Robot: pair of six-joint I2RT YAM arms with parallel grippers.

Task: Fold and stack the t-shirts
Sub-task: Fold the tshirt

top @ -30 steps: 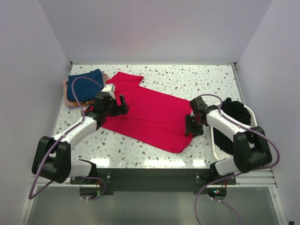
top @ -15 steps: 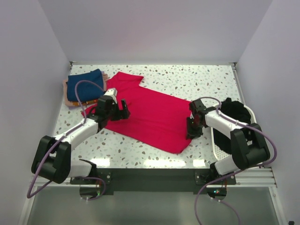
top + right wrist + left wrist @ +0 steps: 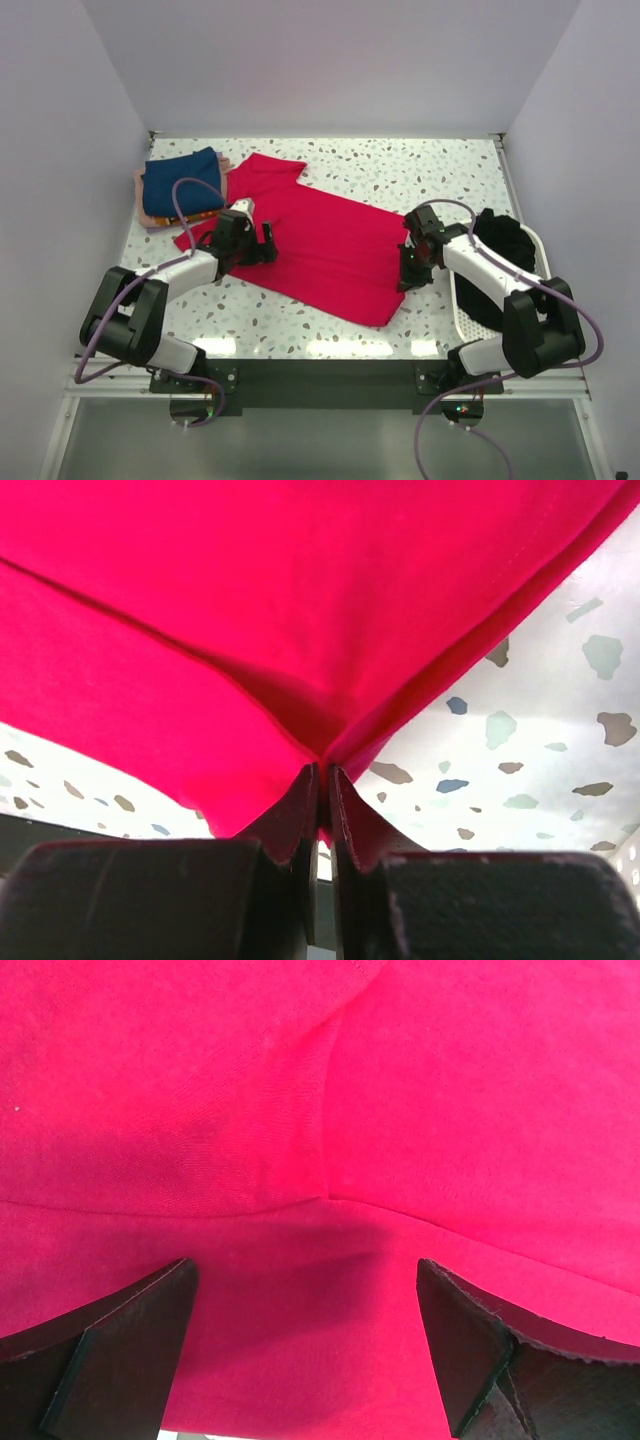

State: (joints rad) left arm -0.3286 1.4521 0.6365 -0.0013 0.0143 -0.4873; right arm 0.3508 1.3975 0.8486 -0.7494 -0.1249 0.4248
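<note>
Now the right fingers (image 3: 312, 792) have just pinched shut on the crimson t-shirt (image 3: 325, 245), at its hem beside the white basket (image 3: 462, 310). The left fingers (image 3: 258, 241) gape empty over its far side, so folding waits.

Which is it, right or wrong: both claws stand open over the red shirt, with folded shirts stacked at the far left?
Not quite: only the left claw stands open over the red shirt. The right claw is shut on its edge, as the right wrist view shows. The folded shirts are stacked at the far left.
</note>
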